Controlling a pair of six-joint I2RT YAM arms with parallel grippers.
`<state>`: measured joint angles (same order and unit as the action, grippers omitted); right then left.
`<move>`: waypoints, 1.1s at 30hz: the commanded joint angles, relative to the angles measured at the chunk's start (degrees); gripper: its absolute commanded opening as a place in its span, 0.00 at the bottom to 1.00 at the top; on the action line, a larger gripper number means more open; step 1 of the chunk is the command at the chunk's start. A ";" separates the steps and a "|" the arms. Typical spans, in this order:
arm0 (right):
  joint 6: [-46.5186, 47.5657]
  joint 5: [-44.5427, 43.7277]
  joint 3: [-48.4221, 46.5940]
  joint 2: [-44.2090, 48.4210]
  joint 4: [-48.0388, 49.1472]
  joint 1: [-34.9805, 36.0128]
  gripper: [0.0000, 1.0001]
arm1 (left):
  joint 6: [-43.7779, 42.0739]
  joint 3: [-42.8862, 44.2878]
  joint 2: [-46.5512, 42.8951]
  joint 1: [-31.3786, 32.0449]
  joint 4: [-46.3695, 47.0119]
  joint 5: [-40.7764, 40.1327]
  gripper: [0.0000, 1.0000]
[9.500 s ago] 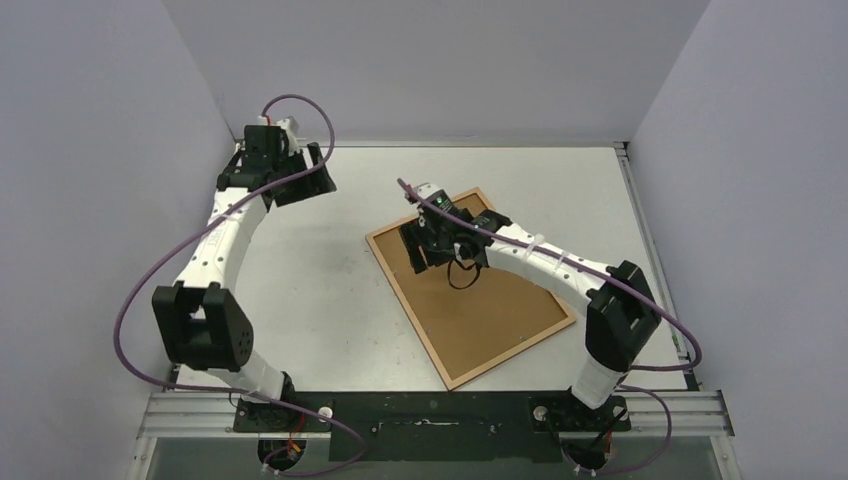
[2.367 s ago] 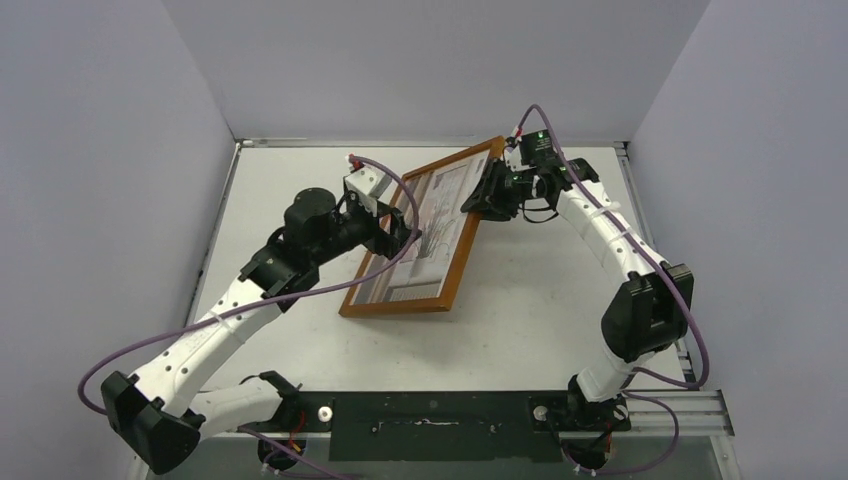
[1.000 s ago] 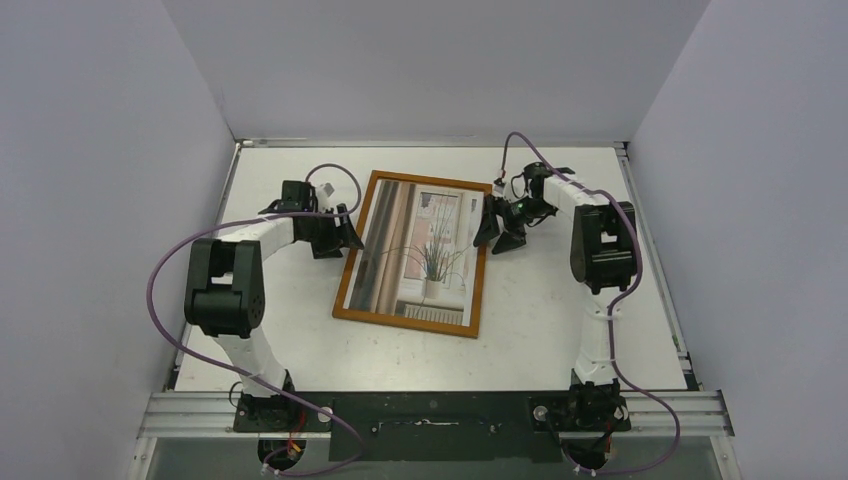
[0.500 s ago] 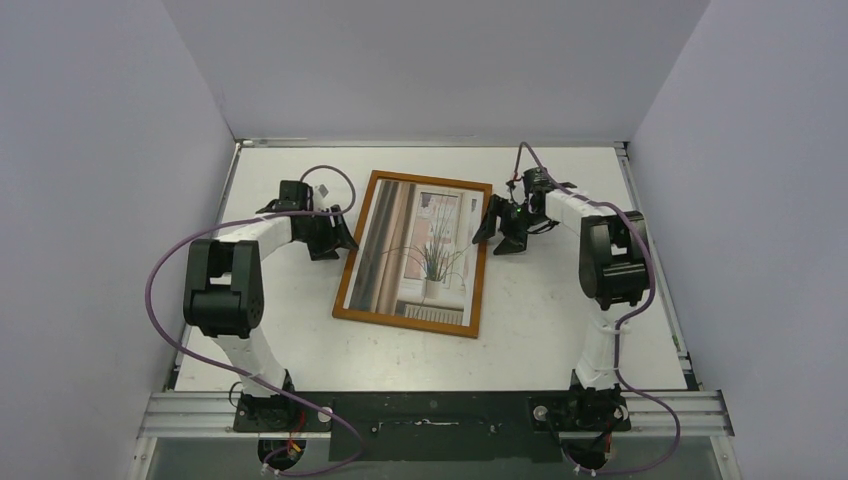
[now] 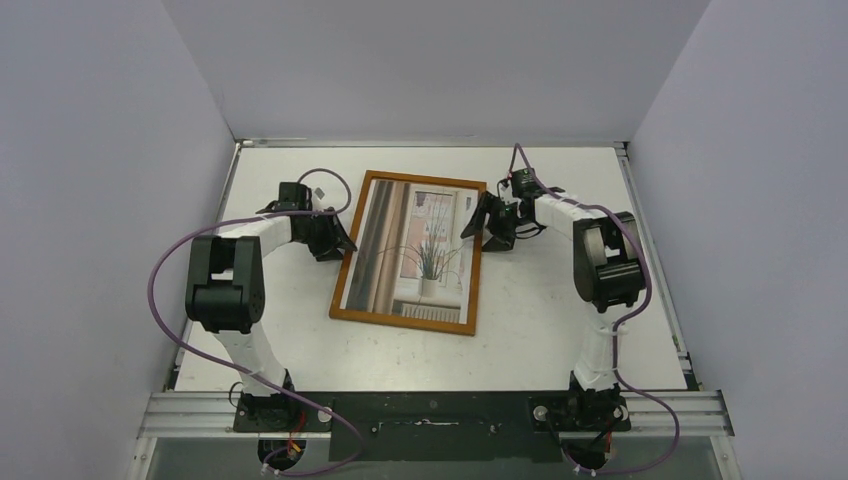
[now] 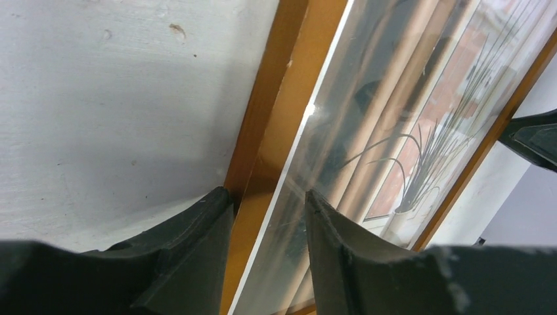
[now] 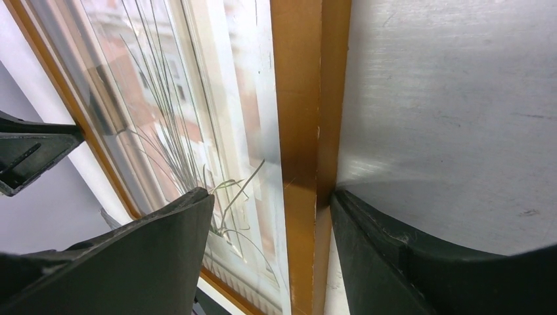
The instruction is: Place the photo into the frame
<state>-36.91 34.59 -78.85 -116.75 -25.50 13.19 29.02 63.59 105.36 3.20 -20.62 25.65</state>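
Frame (image 5: pixel 400 322), photo (image 5: pixel 415 250) inside, now down flat on counter (image 5: pixel 540 330) between tools; left tool (image 6: pixel 268 195) narrowing astride its edge, grasp unclear; right tool (image 7: pixel 270 193) released. Looks finished.

The frame (image 6: pixel 286 131) ran off both wrist views' edges; whether the left gripper (image 6: pixel 267 195) touched it, couldn't tell.

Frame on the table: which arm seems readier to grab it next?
Probably the left: the left gripper straddles a side rail of the frame closely, while the right gripper stands wider around its rail.
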 commanded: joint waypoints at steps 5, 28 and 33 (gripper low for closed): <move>0.16 -3.25 -4.03 -5.02 5.01 1.87 0.68 | 5.46 -1.82 -3.10 2.05 -0.66 0.24 0.38; 4.16 -35.78 3.13 26.15 -8.70 -0.32 0.86 | -3.54 5.71 -27.75 3.25 -22.84 -23.13 0.97; 5.75 -48.37 6.94 40.97 -18.21 1.22 1.00 | -3.74 6.75 -39.33 4.74 -29.68 -30.25 0.97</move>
<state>-33.74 0.23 -73.73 -85.71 -34.59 13.21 27.38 67.68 74.65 7.20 -42.17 2.20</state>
